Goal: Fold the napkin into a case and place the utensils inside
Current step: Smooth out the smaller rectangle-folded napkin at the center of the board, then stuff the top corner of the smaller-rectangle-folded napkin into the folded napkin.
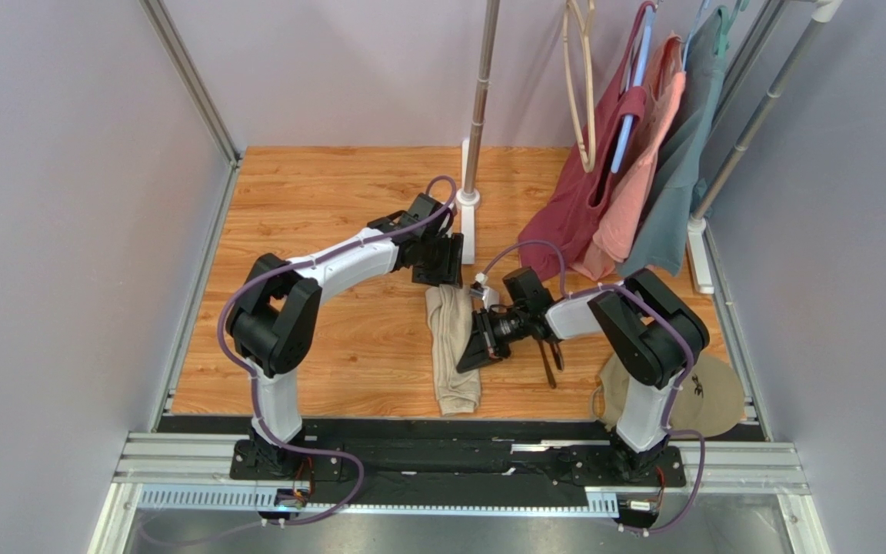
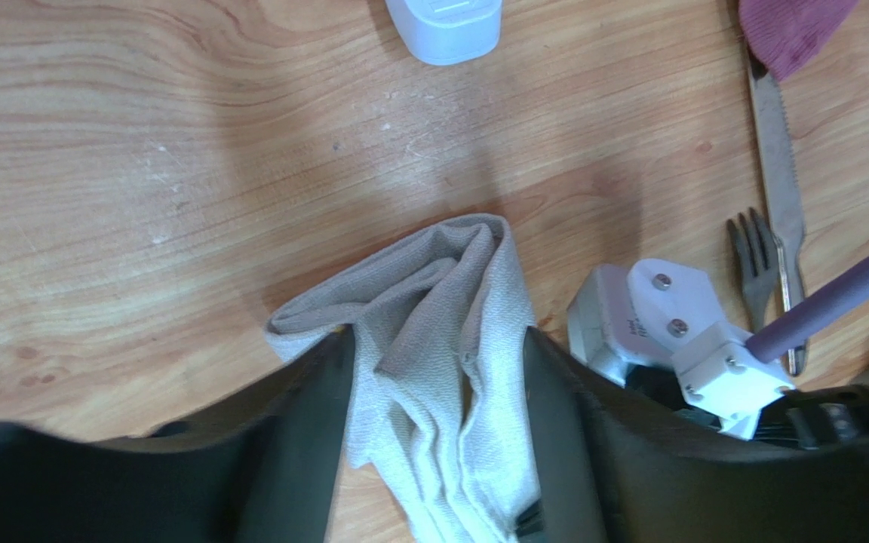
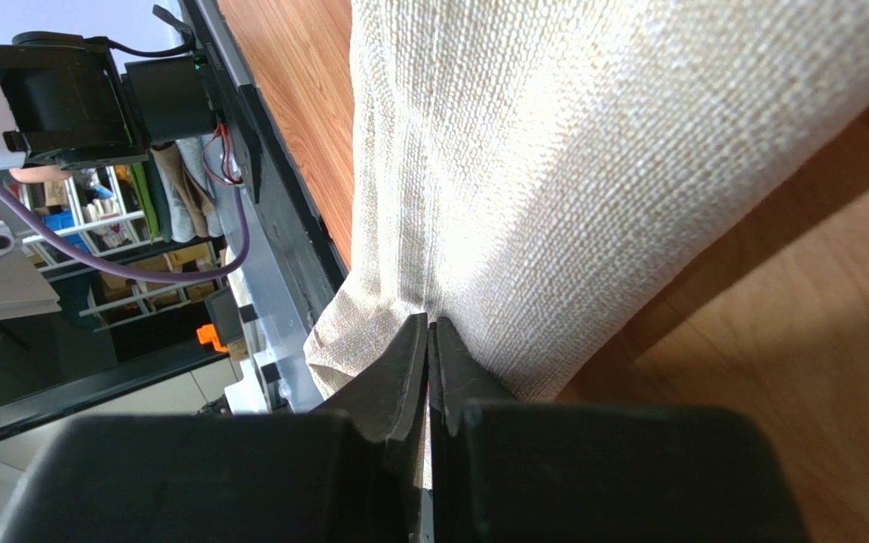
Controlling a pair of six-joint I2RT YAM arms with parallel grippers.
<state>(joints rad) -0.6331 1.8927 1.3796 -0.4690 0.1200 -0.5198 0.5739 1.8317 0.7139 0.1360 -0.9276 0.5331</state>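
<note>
The napkin (image 2: 450, 283) is cut off between the left claw (image 2: 437, 339) fingers; to its right, maroon cloth (image 2: 796, 28) hides one end of the knife (image 2: 777, 147)

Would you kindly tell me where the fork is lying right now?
In the left wrist view the fork lies on the table right of the folded napkin, beside the knife.

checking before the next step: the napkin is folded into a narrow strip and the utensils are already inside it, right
Not quite. The napkin is folded into a narrow strip, but the utensils are not inside it. They lie bare on the table beside it, on the right arm's side. The top view shows this.
</note>
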